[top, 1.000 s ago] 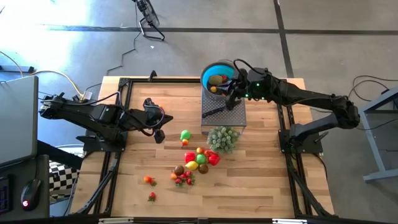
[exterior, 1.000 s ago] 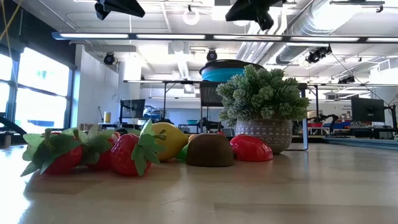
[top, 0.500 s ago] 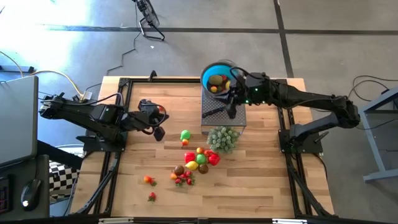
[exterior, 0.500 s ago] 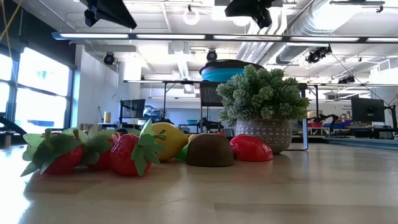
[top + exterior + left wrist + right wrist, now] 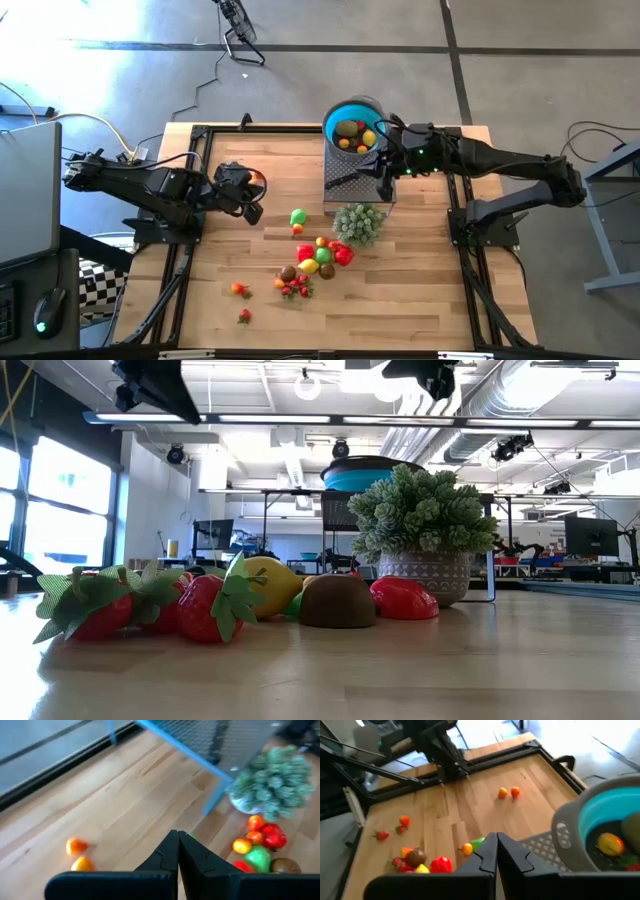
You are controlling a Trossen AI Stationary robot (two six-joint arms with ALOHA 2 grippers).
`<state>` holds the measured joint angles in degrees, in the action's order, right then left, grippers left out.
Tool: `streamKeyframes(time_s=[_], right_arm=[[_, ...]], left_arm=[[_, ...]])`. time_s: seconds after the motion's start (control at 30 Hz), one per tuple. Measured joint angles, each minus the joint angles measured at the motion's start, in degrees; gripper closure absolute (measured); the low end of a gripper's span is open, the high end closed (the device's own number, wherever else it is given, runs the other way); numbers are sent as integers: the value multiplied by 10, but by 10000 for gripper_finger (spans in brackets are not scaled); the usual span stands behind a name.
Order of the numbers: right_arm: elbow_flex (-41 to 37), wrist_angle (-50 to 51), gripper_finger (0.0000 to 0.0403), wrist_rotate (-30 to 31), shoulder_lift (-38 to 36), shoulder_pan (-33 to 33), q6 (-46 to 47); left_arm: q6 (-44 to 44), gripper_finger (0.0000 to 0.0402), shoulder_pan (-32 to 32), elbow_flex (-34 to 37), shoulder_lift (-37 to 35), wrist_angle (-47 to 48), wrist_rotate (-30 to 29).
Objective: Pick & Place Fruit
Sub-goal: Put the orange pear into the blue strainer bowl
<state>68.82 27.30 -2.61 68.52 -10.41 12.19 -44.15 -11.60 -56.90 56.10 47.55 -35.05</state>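
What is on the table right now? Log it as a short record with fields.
bowl: blue bowl on a grey stand, several fruits inside
loose fruit: main pile on the wood near the potted plant
left tool: shut, empty, above the table's left part
right tool: shut, empty, over the stand beside the bowl

Bright, even light from above floods the counter [image 5: 400, 300] in the high view, and shadows under the arms are soft and short. At counter height, ceiling strip lights [image 5: 330, 420] glare white and the windows [image 5: 60, 500] blow out. The left wrist view is smeared with blur; the potted plant [image 5: 272, 780] is soft. The right wrist view's far corner washes out pale.
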Motion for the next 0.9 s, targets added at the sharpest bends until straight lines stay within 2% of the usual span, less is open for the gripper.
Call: streamKeyframes(time_s=[0.2, 0.27, 0.37, 0.5, 0.7, 0.9], right_arm=[[0, 9, 401, 14, 0, 3, 1], [0, 9, 401, 14, 0, 3, 2], [0, 9, 401, 14, 0, 3, 2], [0, 9, 401, 14, 0, 3, 2], [0, 9, 401, 16, 0, 3, 0], [0, 9, 401, 16, 0, 3, 0]], left_arm=[[-146, 401, 5, 0, 0, 89, -75], [-196, 401, 23, 0, 0, 114, -71], [-221, 401, 63, 0, 0, 132, -19], [-165, 401, 129, 0, 0, 131, 65], [-73, 401, 203, 0, 0, 132, 154], [-71, 401, 270, 0, 0, 143, 225]])
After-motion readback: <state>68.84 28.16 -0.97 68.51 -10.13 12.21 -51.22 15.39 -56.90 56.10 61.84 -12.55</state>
